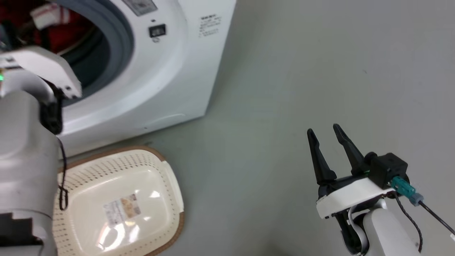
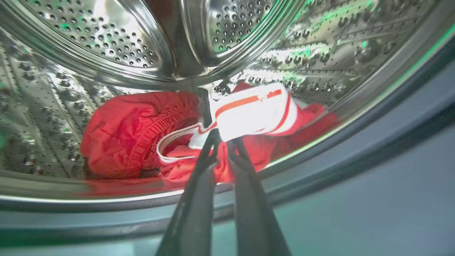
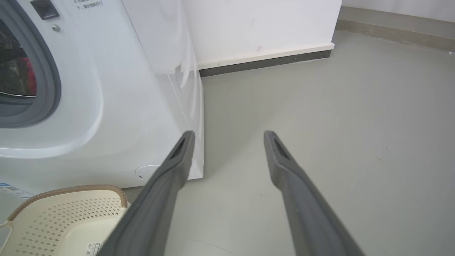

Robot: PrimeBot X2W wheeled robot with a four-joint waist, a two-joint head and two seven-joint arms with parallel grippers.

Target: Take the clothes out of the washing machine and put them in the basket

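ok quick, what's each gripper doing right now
left gripper: closed on the clothes inside the washing machine
right gripper: open, holding nothing

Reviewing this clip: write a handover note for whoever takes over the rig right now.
The left pincer is inside the washing machine, closed on the red-and-white garment, which lies low in the steel drum.
The right pincer is open and empty above the floor.
The basket sits on the floor before the machine, with no clothes visible in it.
Done: garment gripped.
Left: pull it out and drop it into the basket.
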